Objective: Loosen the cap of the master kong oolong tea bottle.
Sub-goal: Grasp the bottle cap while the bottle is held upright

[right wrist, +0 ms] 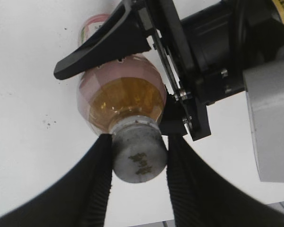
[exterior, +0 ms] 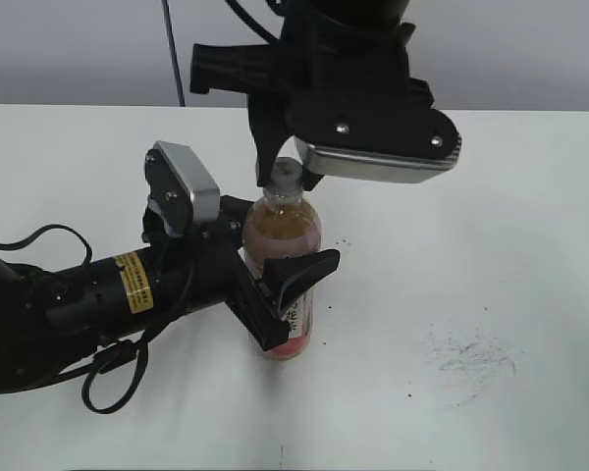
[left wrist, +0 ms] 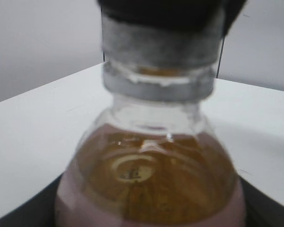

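The master kong oolong tea bottle (exterior: 280,235) stands upright at the middle of the white table. My left gripper (exterior: 290,299) is shut on its labelled body from the left. In the left wrist view the bottle's shoulder (left wrist: 151,175) fills the frame. The grey-white cap (exterior: 285,172) sits on the neck; it also shows in the left wrist view (left wrist: 158,47) and the right wrist view (right wrist: 138,158), where a dark mark is on its top. My right gripper (right wrist: 138,163) comes down from above and is shut on the cap, a finger touching each side.
The white table (exterior: 491,294) carries a grey scuff mark (exterior: 471,355) at the right front. The right arm's body (exterior: 363,108) hangs over the bottle. The left arm and its cables (exterior: 98,294) lie across the left front.
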`<state>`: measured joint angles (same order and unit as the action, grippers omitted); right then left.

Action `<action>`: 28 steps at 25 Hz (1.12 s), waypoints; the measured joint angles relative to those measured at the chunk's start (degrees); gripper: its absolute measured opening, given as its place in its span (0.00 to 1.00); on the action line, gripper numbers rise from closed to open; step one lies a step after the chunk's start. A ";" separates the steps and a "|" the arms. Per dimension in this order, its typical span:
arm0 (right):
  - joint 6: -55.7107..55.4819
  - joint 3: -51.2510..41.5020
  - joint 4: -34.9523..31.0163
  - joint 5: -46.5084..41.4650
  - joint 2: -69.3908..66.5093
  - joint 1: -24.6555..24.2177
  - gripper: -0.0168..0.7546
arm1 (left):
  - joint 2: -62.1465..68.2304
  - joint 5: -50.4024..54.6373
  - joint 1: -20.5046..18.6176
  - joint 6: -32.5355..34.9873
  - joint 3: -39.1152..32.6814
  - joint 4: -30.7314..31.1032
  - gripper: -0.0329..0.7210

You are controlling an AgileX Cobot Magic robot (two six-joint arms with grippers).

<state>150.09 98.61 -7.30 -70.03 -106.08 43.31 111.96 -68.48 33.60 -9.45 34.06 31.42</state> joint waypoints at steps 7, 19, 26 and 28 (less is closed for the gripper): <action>10.31 0.00 0.27 0.00 0.00 0.10 0.37 | 0.00 0.00 0.00 0.00 0.00 -0.02 0.63; -5.37 0.00 0.16 0.06 0.00 0.10 0.37 | 0.00 0.00 0.00 -0.04 0.00 -0.08 0.63; -34.96 0.00 0.59 0.06 0.00 0.10 0.50 | 0.00 0.00 0.00 0.06 0.00 0.23 0.63; -42.79 0.00 1.10 0.06 0.00 0.05 0.63 | 0.00 0.00 0.00 0.06 0.00 0.23 0.63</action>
<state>107.30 98.61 -6.20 -69.97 -106.08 43.36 111.96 -68.48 33.60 -9.38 34.06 31.65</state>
